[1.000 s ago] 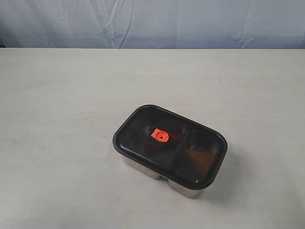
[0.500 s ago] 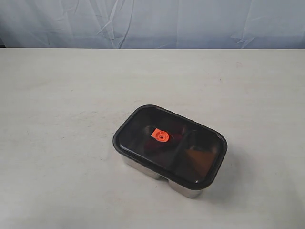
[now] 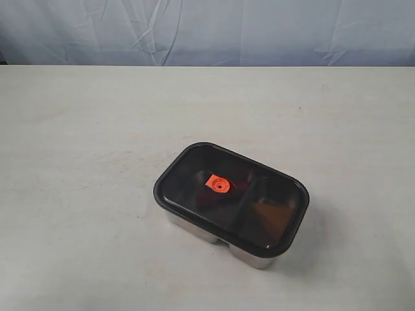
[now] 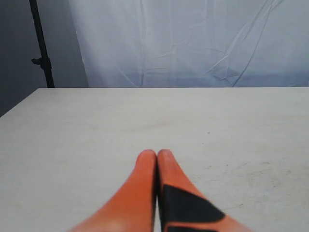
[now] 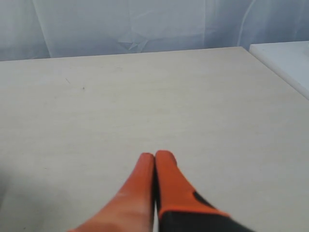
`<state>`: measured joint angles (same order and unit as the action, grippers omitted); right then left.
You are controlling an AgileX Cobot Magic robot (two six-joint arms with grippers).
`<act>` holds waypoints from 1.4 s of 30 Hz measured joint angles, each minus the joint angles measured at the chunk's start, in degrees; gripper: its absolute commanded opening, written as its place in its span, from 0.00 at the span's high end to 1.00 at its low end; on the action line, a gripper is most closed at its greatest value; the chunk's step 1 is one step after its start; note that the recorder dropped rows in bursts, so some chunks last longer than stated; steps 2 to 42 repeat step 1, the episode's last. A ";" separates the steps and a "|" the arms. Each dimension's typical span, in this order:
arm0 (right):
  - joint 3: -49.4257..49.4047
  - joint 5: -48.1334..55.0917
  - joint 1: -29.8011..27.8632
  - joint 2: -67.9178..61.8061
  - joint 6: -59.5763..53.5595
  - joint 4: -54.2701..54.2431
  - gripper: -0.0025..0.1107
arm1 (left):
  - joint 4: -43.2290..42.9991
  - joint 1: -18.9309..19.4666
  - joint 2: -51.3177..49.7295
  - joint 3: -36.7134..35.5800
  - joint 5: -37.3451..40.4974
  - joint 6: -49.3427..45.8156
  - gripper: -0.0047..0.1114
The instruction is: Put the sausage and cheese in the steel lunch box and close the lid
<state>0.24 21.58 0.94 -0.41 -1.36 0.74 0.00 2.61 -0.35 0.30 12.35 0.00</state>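
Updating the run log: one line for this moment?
lid on steel lunch box | left gripper jaws shut, empty | right gripper jaws shut, empty

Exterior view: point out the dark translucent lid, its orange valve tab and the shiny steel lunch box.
dark translucent lid [image 3: 231,198]: exterior view, middle of its top.
orange valve tab [image 3: 218,184]: exterior view, its centre.
shiny steel lunch box [image 3: 254,260]: exterior view, exposed near wall.

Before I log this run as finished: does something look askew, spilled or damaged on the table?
Nothing stands out. The lid sits squarely on the steel lunch box, rims aligned, and nothing lies spilled on the table.
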 measured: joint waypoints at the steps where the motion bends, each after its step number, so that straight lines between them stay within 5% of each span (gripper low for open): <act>1: 0.00 0.00 0.00 0.00 0.00 0.00 0.98 | 0.00 0.00 0.00 0.00 0.00 0.00 0.96; 42: 0.00 0.00 0.00 0.00 0.00 0.00 0.98 | 0.00 0.00 0.00 0.00 0.00 0.00 0.96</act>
